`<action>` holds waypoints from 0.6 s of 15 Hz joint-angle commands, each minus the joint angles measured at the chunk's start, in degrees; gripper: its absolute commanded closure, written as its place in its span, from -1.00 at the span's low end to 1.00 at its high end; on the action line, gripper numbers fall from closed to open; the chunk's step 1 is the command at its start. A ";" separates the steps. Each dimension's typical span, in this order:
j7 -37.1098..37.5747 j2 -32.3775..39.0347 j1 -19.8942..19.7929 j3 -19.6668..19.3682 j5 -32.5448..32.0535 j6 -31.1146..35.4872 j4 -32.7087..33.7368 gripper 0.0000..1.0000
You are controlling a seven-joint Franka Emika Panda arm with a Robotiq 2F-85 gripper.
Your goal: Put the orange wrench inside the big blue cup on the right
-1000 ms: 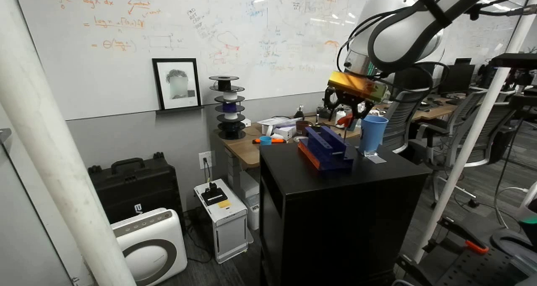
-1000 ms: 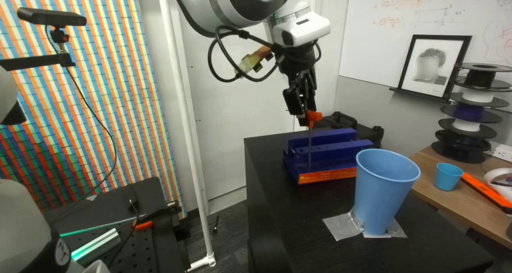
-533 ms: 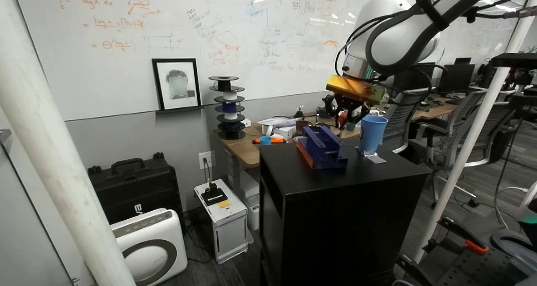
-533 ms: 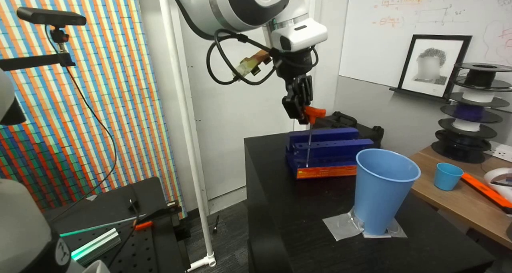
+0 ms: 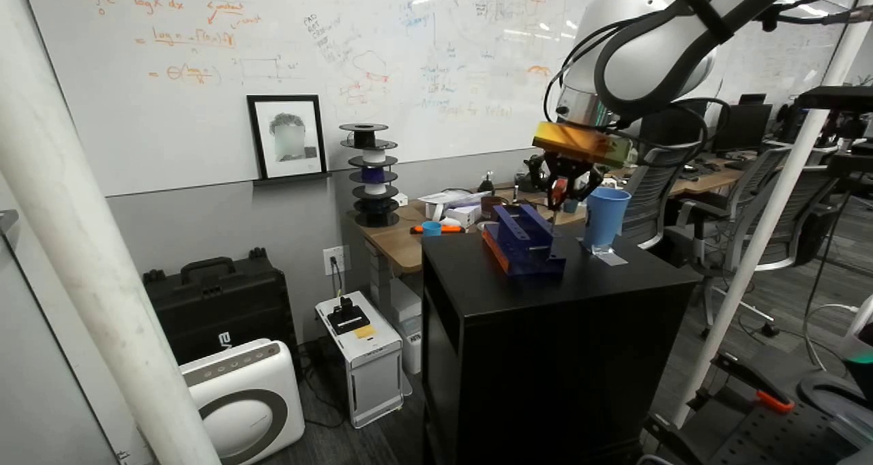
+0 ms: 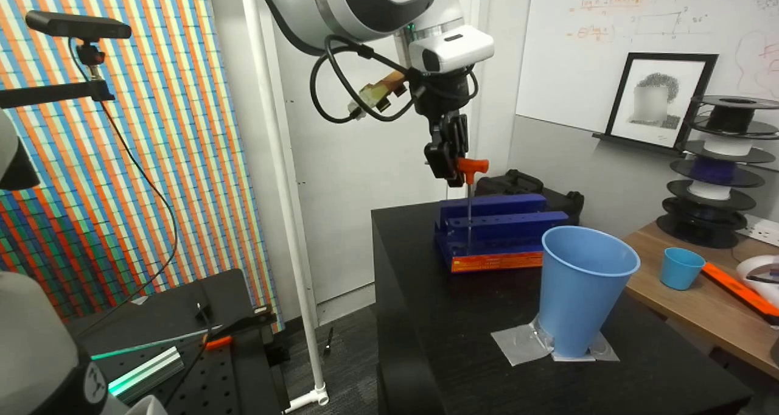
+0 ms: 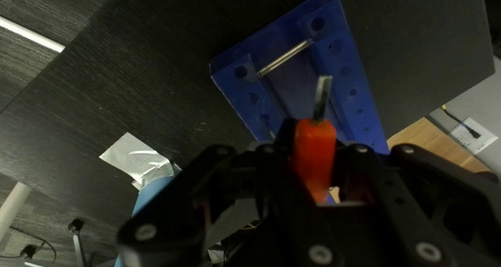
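Note:
The orange wrench (image 6: 472, 168), a T-handled tool with a thin metal shaft, stands nearly upright at a dark blue rack (image 6: 505, 226). My gripper (image 7: 314, 157) is shut on its orange handle, which fills the space between the black fingers in the wrist view. In an exterior view the shaft passes down in front of the rack's rail; whether its tip still sits in a hole I cannot tell. The big blue cup (image 6: 584, 293), tall and light blue, stands upright, taped to the black cabinet top (image 6: 487, 378). In an exterior view the cup (image 5: 605, 216) is just right of my gripper (image 5: 559, 196).
Grey tape (image 6: 517, 344) spreads around the cup's base. A wooden desk (image 5: 392, 236) behind the cabinet carries a small blue cup (image 6: 681, 268), an orange tool and a stack of spools (image 6: 721, 171). A white pole (image 6: 280, 159) rises beside the cabinet.
The jaws have come together on the wrench handle, which has turned and risen a little. The dark blue rack has shifted slightly. The arm has moved only slightly.

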 commanded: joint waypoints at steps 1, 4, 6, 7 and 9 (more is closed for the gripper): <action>-2.47 -1.59 1.27 -1.11 0.96 -1.61 0.28 0.21; -3.78 -1.68 1.23 -1.38 1.31 -1.35 0.16 -0.24; -4.36 -1.78 1.14 -1.60 1.40 -1.25 0.04 -0.55; -3.57 -2.20 0.84 -1.61 0.50 -1.22 -0.11 -0.69; -2.65 -2.74 0.31 -1.85 -0.85 -1.24 -0.27 -0.97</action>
